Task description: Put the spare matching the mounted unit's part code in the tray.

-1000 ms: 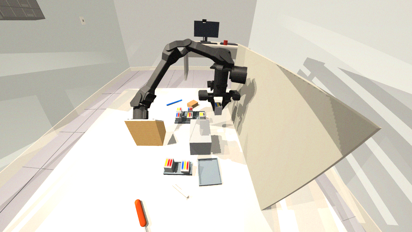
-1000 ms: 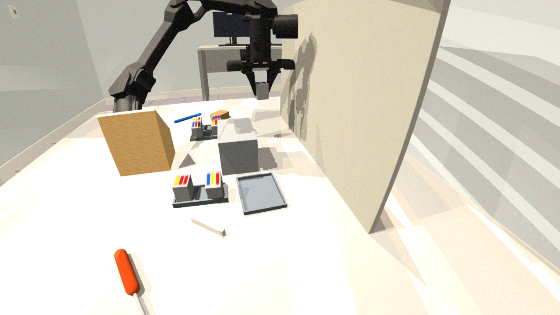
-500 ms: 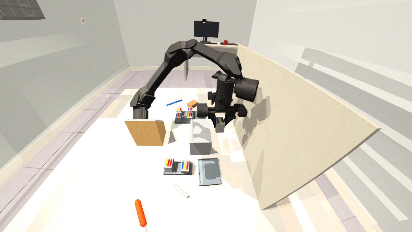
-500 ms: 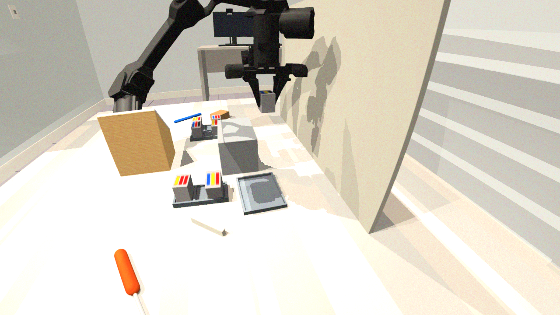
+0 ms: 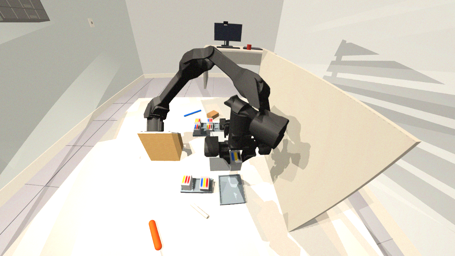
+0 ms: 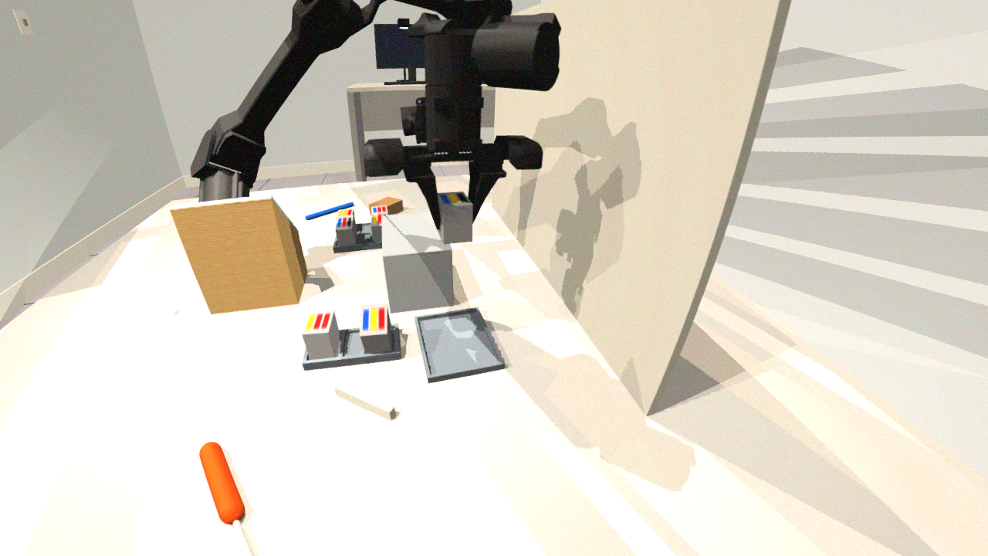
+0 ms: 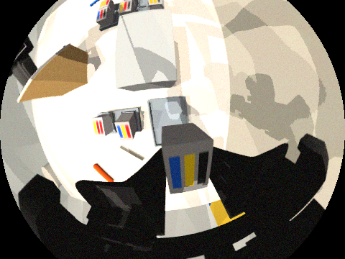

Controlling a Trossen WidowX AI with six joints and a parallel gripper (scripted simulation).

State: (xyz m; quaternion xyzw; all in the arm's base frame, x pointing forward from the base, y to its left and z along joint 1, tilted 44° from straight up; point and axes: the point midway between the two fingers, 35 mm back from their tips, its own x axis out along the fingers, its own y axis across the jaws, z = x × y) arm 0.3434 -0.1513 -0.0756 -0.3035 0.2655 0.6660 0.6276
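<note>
We found the tall beige panel (image 6: 663,207) standing along the 3 o'clock edge of the tabletop (image 6: 103,415), with the wooden box (image 6: 238,255) at about 9 o'clock and the grey block (image 6: 414,269) near the middle. Just at 6 o'clock of that block lay the tray (image 6: 483,345), shallow, dark-rimmed and holding nothing that we could see. Beside it at 9 o'clock sat the near rack (image 6: 352,356) with two small coded blocks, and a far rack (image 6: 345,242) with more of them stood at 12 o'clock of the grey block.

The hand (image 6: 452,207) hung above the grey block, closed on the spare (image 6: 455,218), a small grey cube with blue and yellow stripes on top; it was well above the tabletop and short of the tray. In the wrist view the spare (image 7: 187,158) showed flat sides and square edges.

We judged it rigid, light and not fragile, but its smooth faces could slip. We thought the best hold was across two opposite flat sides, near the middle, so that it would not twist. We judged it needed lowering into the tray before release.
</note>
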